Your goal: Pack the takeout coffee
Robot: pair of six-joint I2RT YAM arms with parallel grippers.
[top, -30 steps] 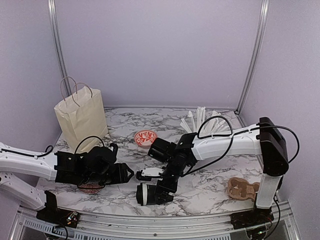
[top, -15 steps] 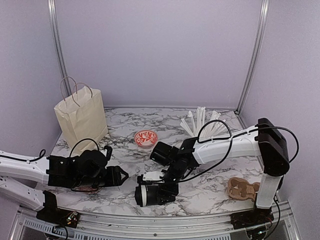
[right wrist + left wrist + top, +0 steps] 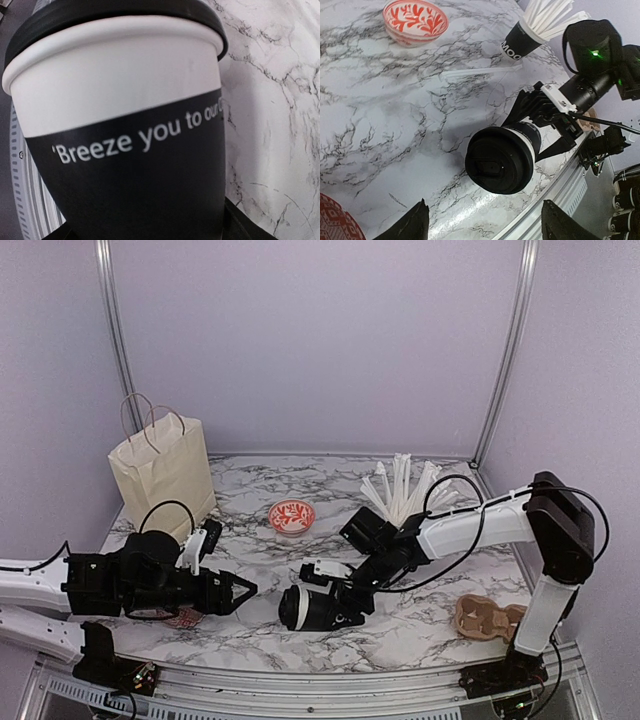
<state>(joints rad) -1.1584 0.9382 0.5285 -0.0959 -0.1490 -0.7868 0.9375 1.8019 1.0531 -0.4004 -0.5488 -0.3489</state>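
Note:
The takeout coffee [image 3: 303, 608] is a black paper cup with a white band under its black lid [image 3: 500, 160]. It lies on its side just above the table near the front edge. My right gripper [image 3: 338, 602] is shut on the cup's body, and the cup's printed wall [image 3: 125, 150] fills the right wrist view. The lid faces left towards my left gripper [image 3: 244, 589]. That gripper stands open a short way from the lid, and its two fingertips [image 3: 420, 212] show wide apart with nothing between them.
A tan paper bag [image 3: 160, 480] stands at the back left. One red-and-white bowl [image 3: 291, 516] sits mid-table and another [image 3: 335, 220] under my left arm. A black cup of white straws [image 3: 520, 42], a loose straw [image 3: 480, 72] and a brown cup carrier [image 3: 485, 618] are on the right.
The right gripper has closed on the cup and shifted it slightly right. The left arm has drawn back left and its jaws have widened.

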